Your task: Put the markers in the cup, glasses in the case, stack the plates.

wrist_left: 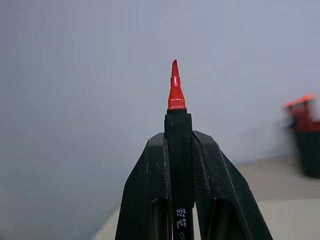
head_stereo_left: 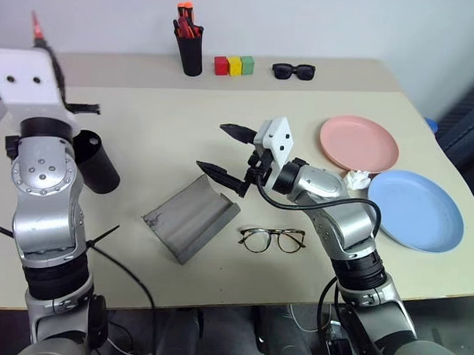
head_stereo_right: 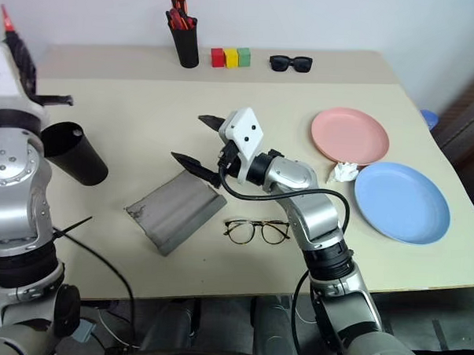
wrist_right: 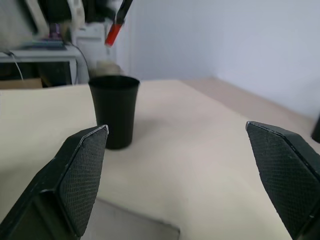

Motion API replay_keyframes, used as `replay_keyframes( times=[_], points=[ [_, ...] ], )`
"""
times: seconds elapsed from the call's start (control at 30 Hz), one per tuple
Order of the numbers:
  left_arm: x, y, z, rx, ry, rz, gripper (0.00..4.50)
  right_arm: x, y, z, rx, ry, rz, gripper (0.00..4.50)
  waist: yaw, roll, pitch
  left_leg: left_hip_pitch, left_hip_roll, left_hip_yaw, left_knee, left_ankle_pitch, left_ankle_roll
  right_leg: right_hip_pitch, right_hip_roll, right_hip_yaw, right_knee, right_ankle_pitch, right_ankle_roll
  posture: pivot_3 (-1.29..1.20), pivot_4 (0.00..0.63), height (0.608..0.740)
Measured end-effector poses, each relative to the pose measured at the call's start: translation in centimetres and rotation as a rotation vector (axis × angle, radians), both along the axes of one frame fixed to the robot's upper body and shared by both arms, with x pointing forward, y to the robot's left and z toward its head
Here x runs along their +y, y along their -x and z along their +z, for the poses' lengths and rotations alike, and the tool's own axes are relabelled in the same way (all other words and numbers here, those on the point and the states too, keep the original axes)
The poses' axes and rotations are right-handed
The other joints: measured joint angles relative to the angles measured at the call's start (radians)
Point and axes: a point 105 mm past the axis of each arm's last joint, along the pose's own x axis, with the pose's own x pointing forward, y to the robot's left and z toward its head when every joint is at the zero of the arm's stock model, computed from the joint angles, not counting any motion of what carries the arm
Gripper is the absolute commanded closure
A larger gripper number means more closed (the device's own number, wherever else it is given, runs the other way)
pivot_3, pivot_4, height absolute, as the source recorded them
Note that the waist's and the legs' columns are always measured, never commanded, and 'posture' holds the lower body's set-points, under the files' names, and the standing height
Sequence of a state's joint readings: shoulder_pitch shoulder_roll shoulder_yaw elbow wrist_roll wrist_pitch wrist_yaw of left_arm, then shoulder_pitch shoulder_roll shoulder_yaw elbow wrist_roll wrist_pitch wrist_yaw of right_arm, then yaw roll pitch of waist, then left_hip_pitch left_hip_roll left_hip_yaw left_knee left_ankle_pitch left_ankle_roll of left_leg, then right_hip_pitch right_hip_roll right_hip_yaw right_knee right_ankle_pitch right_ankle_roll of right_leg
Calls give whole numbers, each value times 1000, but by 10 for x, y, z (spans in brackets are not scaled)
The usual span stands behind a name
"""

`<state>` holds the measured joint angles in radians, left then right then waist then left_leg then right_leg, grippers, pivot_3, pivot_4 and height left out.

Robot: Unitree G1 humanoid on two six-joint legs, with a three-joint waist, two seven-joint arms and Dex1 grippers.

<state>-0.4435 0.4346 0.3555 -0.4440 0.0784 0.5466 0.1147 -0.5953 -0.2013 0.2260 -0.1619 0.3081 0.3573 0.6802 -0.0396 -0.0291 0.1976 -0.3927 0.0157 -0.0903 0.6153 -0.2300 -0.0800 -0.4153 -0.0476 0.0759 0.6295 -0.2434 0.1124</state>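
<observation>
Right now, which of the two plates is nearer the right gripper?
The pink plate. It lies just beyond the open right gripper toward the table's far side, while the blue plate sits further out, by the table's right edge.

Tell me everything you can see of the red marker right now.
The red marker is clamped between the left gripper's black fingers, lifted well above the table. Its red end tapers to a point and sticks out past the fingertips; the black barrel runs back between the fingers, with white printing. Nothing else touches it. It sits above the black cup.
</observation>
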Motion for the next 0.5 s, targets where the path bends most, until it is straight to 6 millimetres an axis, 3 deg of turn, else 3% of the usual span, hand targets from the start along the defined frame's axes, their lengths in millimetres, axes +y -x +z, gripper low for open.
replay_keyframes(
  times=[0.07, 0.5],
  points=[
    [8, -1, -9, 21, 11, 26, 4463, 3, 1, -1, 5, -7, 10, 0, 0, 0, 0, 0, 0, 0, 0, 0, 0, 0, 0, 0, 0, 0, 0, 0, 150, 740],
    [10, -15, -50, 62, 57, -32, 4463, 15, 8, -3, 0, -2, 55, 0, -5, 0, 0, 1, 0, 0, 0, 0, 0, 0, 0, 0, 1, 0, 0, 0, 150, 740]
  ],
)
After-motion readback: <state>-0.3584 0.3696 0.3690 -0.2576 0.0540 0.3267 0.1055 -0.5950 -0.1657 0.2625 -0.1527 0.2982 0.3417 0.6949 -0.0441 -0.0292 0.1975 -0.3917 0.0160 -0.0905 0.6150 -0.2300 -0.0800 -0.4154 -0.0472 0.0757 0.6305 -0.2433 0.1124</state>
